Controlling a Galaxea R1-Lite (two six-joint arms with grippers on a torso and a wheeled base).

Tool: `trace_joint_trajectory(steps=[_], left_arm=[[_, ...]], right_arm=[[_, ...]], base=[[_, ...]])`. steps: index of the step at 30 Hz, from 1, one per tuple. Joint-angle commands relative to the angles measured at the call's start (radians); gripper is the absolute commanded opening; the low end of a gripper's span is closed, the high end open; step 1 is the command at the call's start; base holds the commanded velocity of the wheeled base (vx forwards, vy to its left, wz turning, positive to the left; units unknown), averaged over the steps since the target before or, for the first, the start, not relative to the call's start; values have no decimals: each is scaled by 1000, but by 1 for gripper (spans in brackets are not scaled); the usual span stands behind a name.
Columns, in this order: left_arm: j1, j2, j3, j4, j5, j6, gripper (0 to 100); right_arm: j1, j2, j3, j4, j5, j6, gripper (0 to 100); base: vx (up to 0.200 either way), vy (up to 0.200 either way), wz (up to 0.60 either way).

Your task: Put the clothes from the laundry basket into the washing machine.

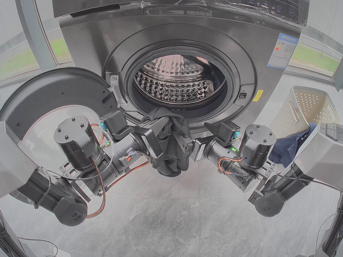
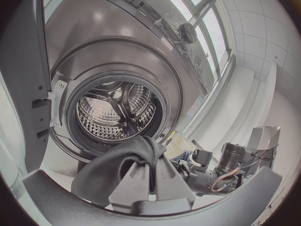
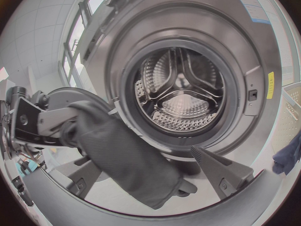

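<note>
**First garment at the drum's mouth, nothing inside yet**

My left gripper [image 2: 151, 167] is clamped tight on a dark grey garment [image 1: 171, 143], with the cloth pinched between its two fingers and bunched over them. The garment hangs in front of the washing machine [image 1: 221, 29], and its top fold is level with the lower rim of the round opening. The rest droops below that rim towards the floor, so none of it is over the lip.

My right gripper [image 3: 150, 154] sits just beside the garment on its right side. Its fingers are spread wide and grip nothing. The cloth hangs across the gap between them, and I cannot tell whether it touches either finger.

The door [image 1: 53, 93] is swung fully open to the left and the way in is clear. The drum [image 1: 178, 79] shows bare metal wherever I can see into it, so I judge that no clothes have gone in.

The laundry basket [image 1: 314, 104] stands on the floor by the machine's right side. A blue garment [image 1: 286, 147] lies at its near edge, partly hidden behind my right arm, and I cannot see whether more lies under it.

By my reckoning the task is in its early part: one piece is lifted and waiting to be pushed through the opening, and at least the blue one is left to fetch
</note>
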Motion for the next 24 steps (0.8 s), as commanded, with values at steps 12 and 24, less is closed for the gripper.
trace_joint_trajectory(steps=[12,24], left_arm=[[-6,-22,51,-33,-9,2,0],[-6,-29,49,-35,-15,-2,0]], right_arm=[[-70,36,-31,-1,4,-7,100],[-31,133,-63,-13,7,-8,100]], base=[[0,0,0],[0,0,0]])
